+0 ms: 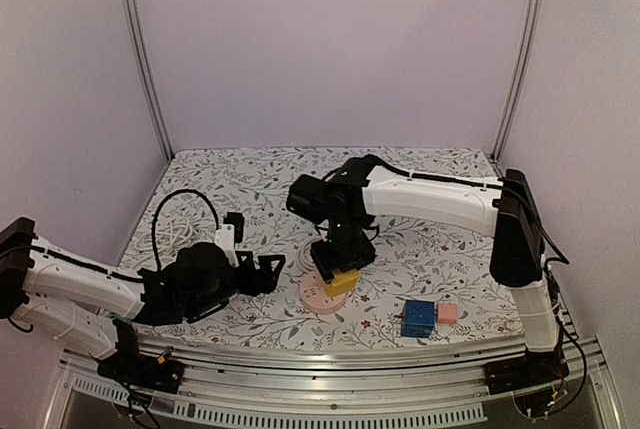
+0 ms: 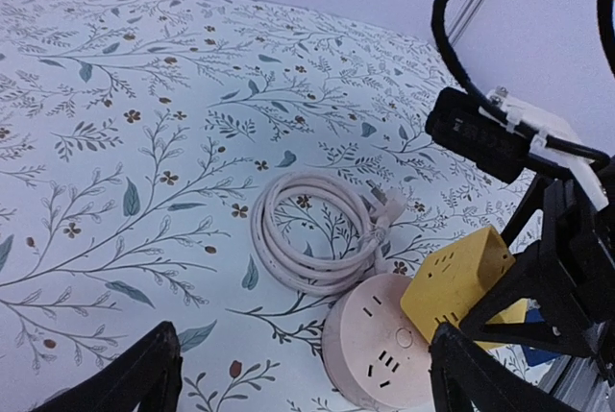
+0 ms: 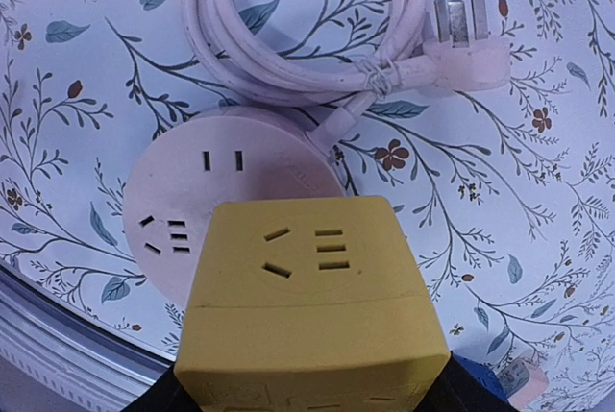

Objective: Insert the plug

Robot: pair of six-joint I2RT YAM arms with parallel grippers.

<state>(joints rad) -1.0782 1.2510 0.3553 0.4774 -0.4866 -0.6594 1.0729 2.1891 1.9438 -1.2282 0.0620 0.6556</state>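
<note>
A round pink socket hub [image 1: 318,294] lies on the floral table, its coiled pink cable [image 2: 312,234] and three-pin plug [image 3: 461,42] beside it. My right gripper [image 1: 340,271] is shut on a yellow cube plug adapter [image 3: 312,306] and holds it over the hub's right part [image 3: 207,191]; whether they touch cannot be told. The cube also shows in the left wrist view [image 2: 456,282] against the hub [image 2: 380,345]. My left gripper [image 1: 268,274] is open and empty, just left of the hub.
A blue cube adapter [image 1: 418,317] and a small pink adapter [image 1: 447,311] lie right of the hub near the front edge. A metal rail [image 1: 330,359] runs along the table's near edge. A black cable [image 1: 180,211] loops above the left arm.
</note>
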